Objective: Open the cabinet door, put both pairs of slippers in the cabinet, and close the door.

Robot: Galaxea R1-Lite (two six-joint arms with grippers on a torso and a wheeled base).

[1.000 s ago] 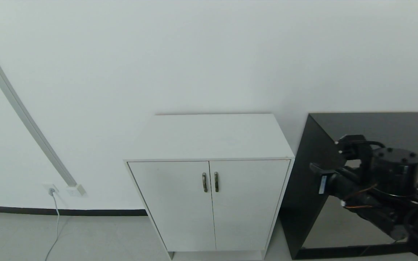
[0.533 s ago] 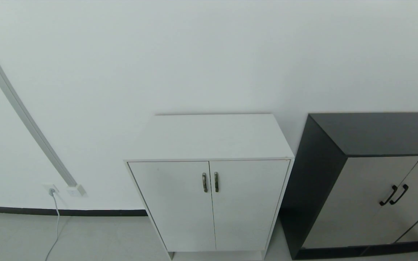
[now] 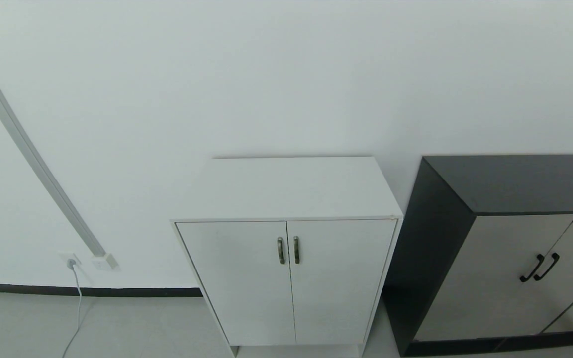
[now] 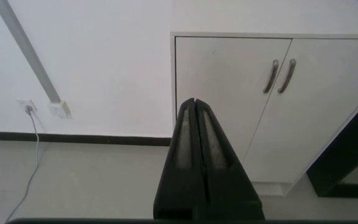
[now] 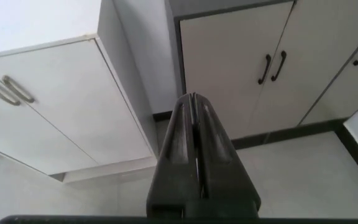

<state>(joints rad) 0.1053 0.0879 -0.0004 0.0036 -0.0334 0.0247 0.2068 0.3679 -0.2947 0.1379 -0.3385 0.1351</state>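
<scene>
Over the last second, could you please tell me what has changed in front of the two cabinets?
The right gripper and its arm withdrew down and to the robot's right, away from the front of the dark cabinet, uncovering its doors and black handles. Nothing was taken hold of or let go. The white cabinet stayed in place with both doors shut.

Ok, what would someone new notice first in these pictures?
A white cabinet, shut, stands against the wall at the centre, its handles side by side. A black cabinet stands close on its right. The left pincer and right pincer are shut, holding nothing.
</scene>
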